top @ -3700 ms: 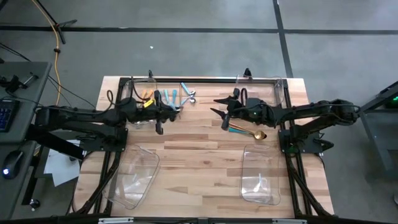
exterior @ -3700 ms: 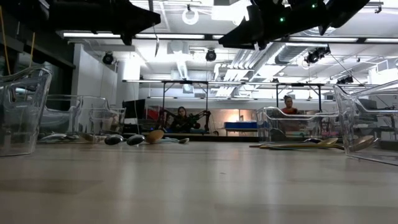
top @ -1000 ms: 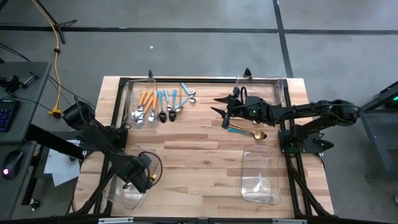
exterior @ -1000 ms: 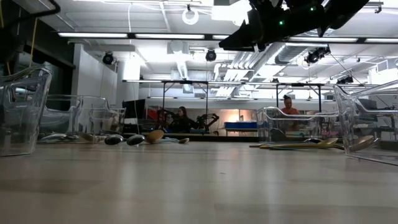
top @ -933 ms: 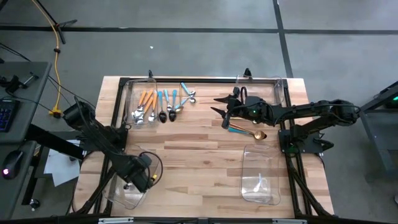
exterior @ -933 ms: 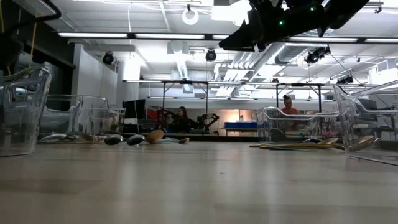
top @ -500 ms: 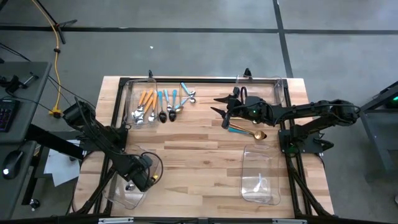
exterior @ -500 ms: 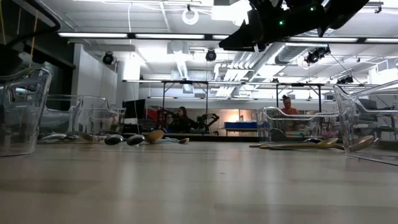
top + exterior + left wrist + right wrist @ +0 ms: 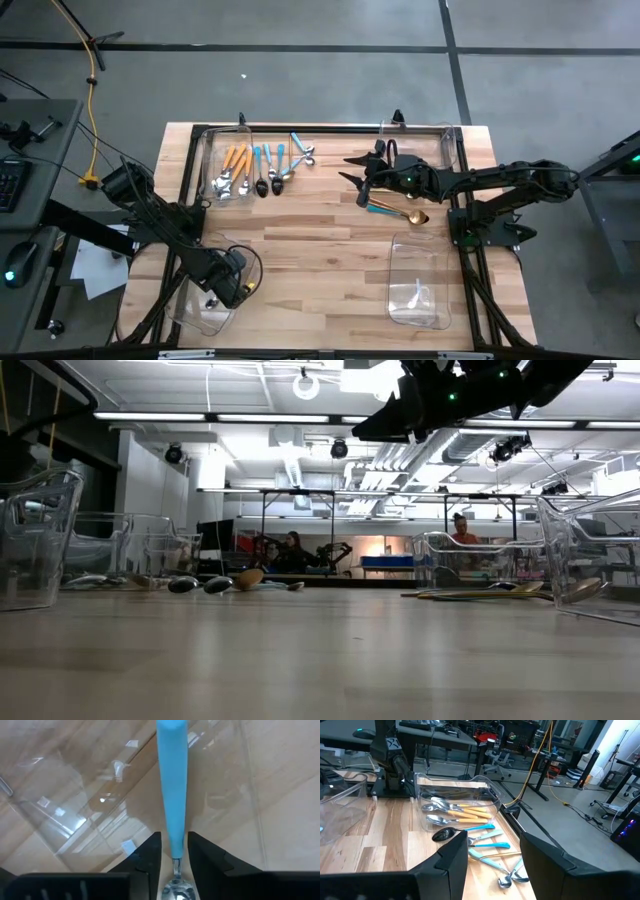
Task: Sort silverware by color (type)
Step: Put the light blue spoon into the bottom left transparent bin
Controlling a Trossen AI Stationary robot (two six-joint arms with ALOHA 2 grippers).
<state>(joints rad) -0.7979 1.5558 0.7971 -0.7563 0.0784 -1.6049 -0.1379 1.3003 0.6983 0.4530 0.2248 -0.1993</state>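
Note:
My left gripper (image 9: pixel 228 285) points down into the clear bin at the near left (image 9: pixel 246 256). It is open, with a light-blue-handled spoon (image 9: pixel 172 780) lying between its fingers. The fingers flank the handle's lower end, and a thin gap shows on each side. My right gripper (image 9: pixel 344 170) hangs open above the table's middle right and holds nothing. Orange-handled pieces (image 9: pixel 235 160) lie in the far left bin (image 9: pixel 208 150). Beside it on the wood lie light-blue-handled pieces (image 9: pixel 275 158) and a black spoon (image 9: pixel 262 186). A gold spoon and a teal-handled piece (image 9: pixel 400 212) lie below my right gripper.
Two more clear bins stand at the near right (image 9: pixel 415 285) and the far right (image 9: pixel 445 140). Bare wood lies across the table's middle. In the right wrist view the far pile (image 9: pixel 470 827) spreads ahead of the open fingers. People sit in the room beyond the table.
My left gripper has moved from the far left bin area to the near left bin and sunk much lower. My right arm has kept still.

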